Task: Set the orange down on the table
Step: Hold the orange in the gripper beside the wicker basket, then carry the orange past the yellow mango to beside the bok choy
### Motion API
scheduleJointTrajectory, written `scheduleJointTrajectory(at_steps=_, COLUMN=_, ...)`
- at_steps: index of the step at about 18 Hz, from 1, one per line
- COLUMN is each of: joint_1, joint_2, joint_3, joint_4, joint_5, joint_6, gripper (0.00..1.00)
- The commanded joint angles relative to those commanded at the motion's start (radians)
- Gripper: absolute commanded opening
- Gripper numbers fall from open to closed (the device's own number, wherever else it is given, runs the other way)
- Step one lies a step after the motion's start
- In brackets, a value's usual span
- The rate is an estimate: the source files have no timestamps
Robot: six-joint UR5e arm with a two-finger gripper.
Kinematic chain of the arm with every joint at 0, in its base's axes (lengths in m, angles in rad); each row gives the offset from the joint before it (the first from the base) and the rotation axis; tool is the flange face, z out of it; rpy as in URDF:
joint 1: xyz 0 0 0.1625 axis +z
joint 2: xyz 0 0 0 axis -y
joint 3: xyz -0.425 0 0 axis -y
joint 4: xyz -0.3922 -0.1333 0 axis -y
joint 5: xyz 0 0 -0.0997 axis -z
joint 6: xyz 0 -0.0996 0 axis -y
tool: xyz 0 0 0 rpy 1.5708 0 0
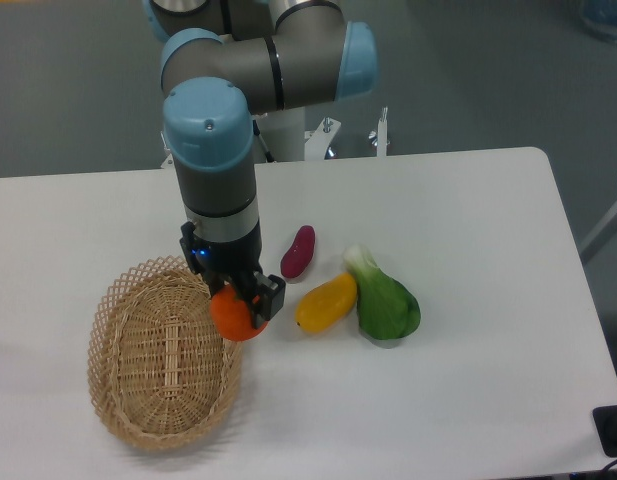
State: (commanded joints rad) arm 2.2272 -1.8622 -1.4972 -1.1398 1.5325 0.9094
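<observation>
The white table (468, 400) lies bare along its right and front edges. The wicker basket (148, 400) sits front-left. Over its right rim, the gripper (243, 308) clamps the orange (231, 318), seemingly lifted. No writing is legible.

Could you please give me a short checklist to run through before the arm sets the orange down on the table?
1. Grip: the gripper is shut on the orange: ok.
2. Orange out of the basket: it hangs over the basket's right rim: not ok yet.
3. Free table to set it on: bare white surface in front of the fruit: ok.
4. Neighbours: the yellow fruit lies close on the right, apart from the gripper: ok, but tight.
5. Height above the surface: cannot tell from this single view.
</observation>
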Motion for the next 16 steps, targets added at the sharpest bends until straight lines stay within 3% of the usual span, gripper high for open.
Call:
scheduleJointTrajectory(at_steps=7, joint_1=0.121, joint_2=-0.090, joint_3=0.008, joint_4=0.072, joint_5=0.001, joint_6=0.206, gripper=0.69)
scheduleJointTrajectory(at_steps=16, joint_1=0.284, joint_2=-0.160, joint_3=0.000, joint_4=0.140, joint_5=0.003, joint_6=0.491, gripper=0.68)
